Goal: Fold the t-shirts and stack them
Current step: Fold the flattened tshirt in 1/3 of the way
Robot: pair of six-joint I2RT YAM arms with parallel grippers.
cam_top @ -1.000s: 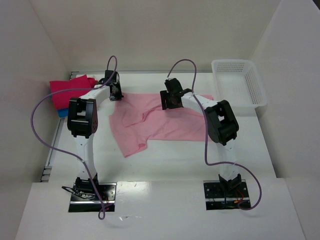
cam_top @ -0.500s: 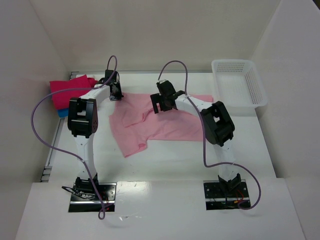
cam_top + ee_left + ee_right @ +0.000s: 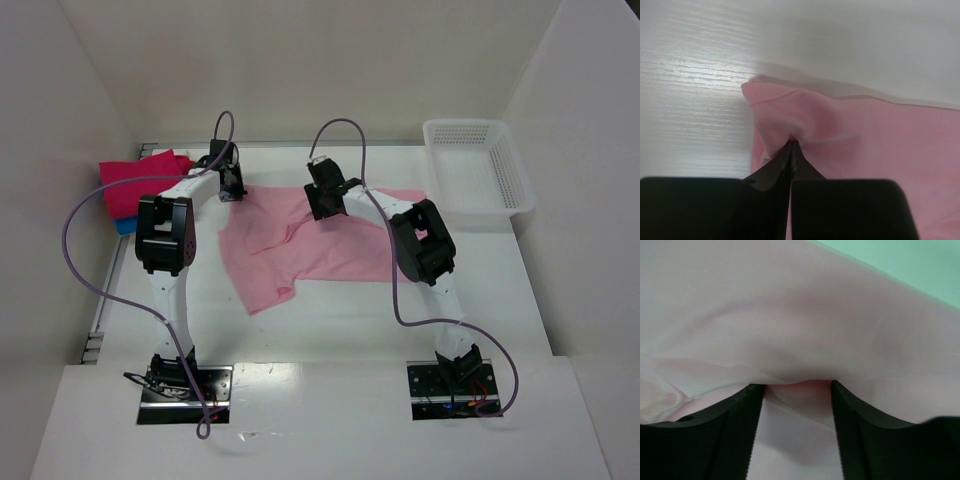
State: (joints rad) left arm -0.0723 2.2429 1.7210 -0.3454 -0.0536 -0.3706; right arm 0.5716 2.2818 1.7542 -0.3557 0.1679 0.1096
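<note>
A light pink t-shirt [image 3: 330, 250] lies spread on the table, rumpled toward its left side. My left gripper [image 3: 235, 190] sits at the shirt's far-left corner; in the left wrist view this gripper [image 3: 791, 146] is shut on a pinched fold of the pink cloth [image 3: 865, 130]. My right gripper [image 3: 320, 203] is down on the shirt near the middle, a little in from its far edge. In the right wrist view that gripper [image 3: 797, 386] is open, its fingers [image 3: 742, 410] apart with a ridge of pink cloth [image 3: 790, 315] bunched between the tips. A folded magenta t-shirt [image 3: 140, 178] lies on a blue one [image 3: 124, 227] at the far left.
A white mesh basket [image 3: 478, 165] stands at the far right against the wall. White walls close in the table on the left, back and right. Purple cables loop over both arms.
My right gripper has slid left a little in from the shirt's far edge and lowered onto the cloth, its jaws widening and then narrowing. The left gripper has kept its hold in place.
</note>
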